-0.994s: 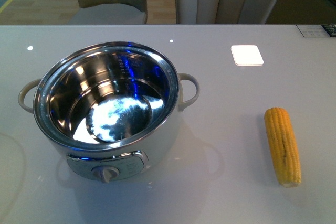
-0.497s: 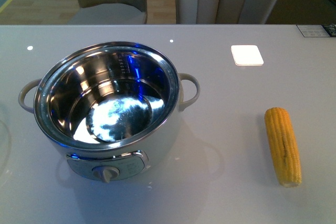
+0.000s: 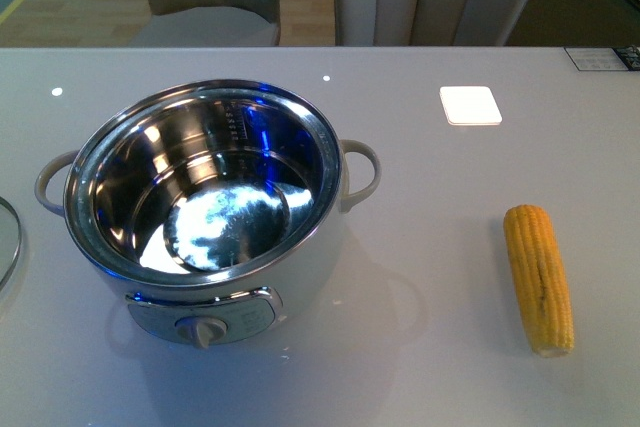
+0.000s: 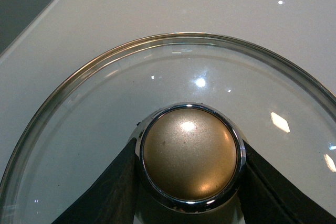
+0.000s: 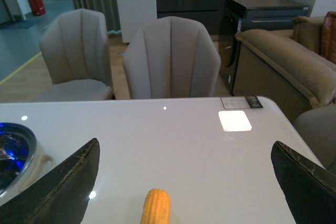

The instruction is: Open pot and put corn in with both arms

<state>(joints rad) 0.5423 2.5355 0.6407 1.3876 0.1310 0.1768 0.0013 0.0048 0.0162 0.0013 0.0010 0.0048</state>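
Observation:
The white pot [image 3: 205, 207] stands uncovered on the table at centre left, its shiny steel bowl empty and a knob on its front. The yellow corn [image 3: 539, 278] lies on the table to the right, lengthwise toward me. In the left wrist view my left gripper [image 4: 190, 156] is shut on the beige knob of the glass lid [image 4: 94, 119], which sits over the table surface; only a sliver of its rim [image 3: 8, 247] shows at the front view's left edge. My right gripper [image 5: 189, 182] is open and raised, with the corn [image 5: 156, 206] just ahead of it between the fingers' line.
A white square pad [image 3: 470, 104] lies at the back right of the table. Padded chairs [image 5: 170, 59] stand beyond the far edge. The pot's beige handle [image 3: 362, 172] sticks out toward the corn. A label card [image 3: 603, 57] sits at the far right corner.
The glass lid's rim has come a little further into view at the left edge of the front view. Pot and corn have not moved.

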